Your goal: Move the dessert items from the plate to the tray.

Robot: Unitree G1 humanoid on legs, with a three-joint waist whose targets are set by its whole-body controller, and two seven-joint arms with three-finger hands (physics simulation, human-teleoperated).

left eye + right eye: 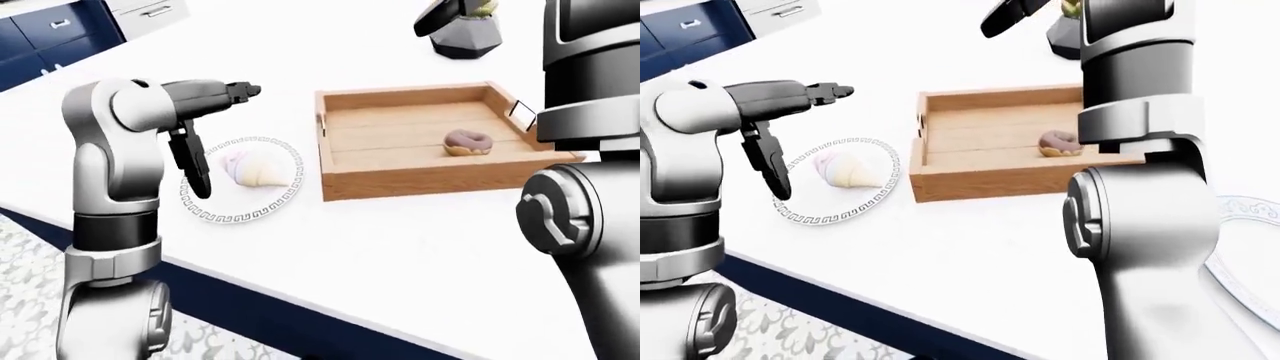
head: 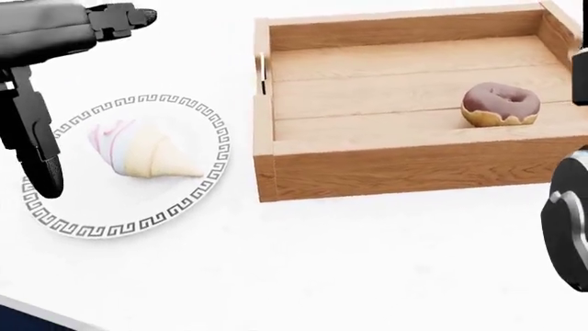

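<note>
A white plate with a black key-pattern rim lies left of the wooden tray on the white counter. An ice cream cone lies on its side on the plate. A chocolate-glazed donut rests inside the tray, at its right. My left hand is open over the plate's left part: one black finger points right above the plate and another hangs down at the plate's left rim, apart from the cone. My right hand is raised high above the tray, partly cut off by the view's top.
A grey faceted pot stands beyond the tray. A second patterned plate lies at the far right. The counter's near edge runs diagonally, with patterned floor below and blue cabinets at top left.
</note>
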